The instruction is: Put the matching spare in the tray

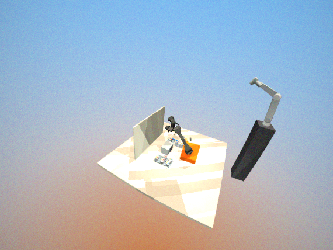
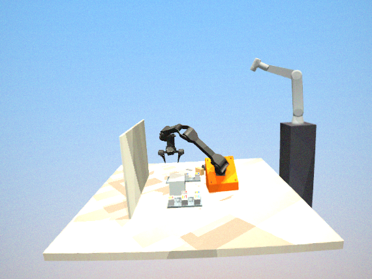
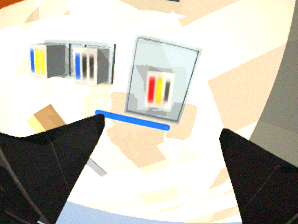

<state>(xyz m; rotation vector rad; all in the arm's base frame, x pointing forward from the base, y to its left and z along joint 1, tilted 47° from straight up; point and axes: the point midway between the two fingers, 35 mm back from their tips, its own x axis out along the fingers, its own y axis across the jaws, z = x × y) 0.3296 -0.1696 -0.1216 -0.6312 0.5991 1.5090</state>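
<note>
My gripper (image 2: pixel 171 160) (image 1: pixel 169 128) (image 3: pixel 162 127) is open and empty. It hangs above the far part of the table. In the wrist view a shallow pale tray (image 3: pixel 182 63) with a blue bar beside it lies below it. A small spare (image 3: pixel 157 88) with red, yellow and black stripes lies inside the tray, clear of both fingers. The grey mounted unit (image 2: pixel 176 187) (image 1: pixel 166 148) stands in front of the tray. A rack of spares (image 2: pixel 184 199) (image 1: pixel 163 160) with coloured stripes lies nearer the front. A striped grey block (image 3: pixel 73 63) shows left of the tray.
A tall upright panel (image 2: pixel 134 163) (image 1: pixel 149 131) stands left of the unit. My arm's orange base (image 2: pixel 222 180) (image 1: pixel 190 155) is to the right. A dark pedestal (image 2: pixel 297 156) (image 1: pixel 252 150) with a pale arm stands off the table's right side. A small tan block (image 2: pixel 198 171) lies near the tray.
</note>
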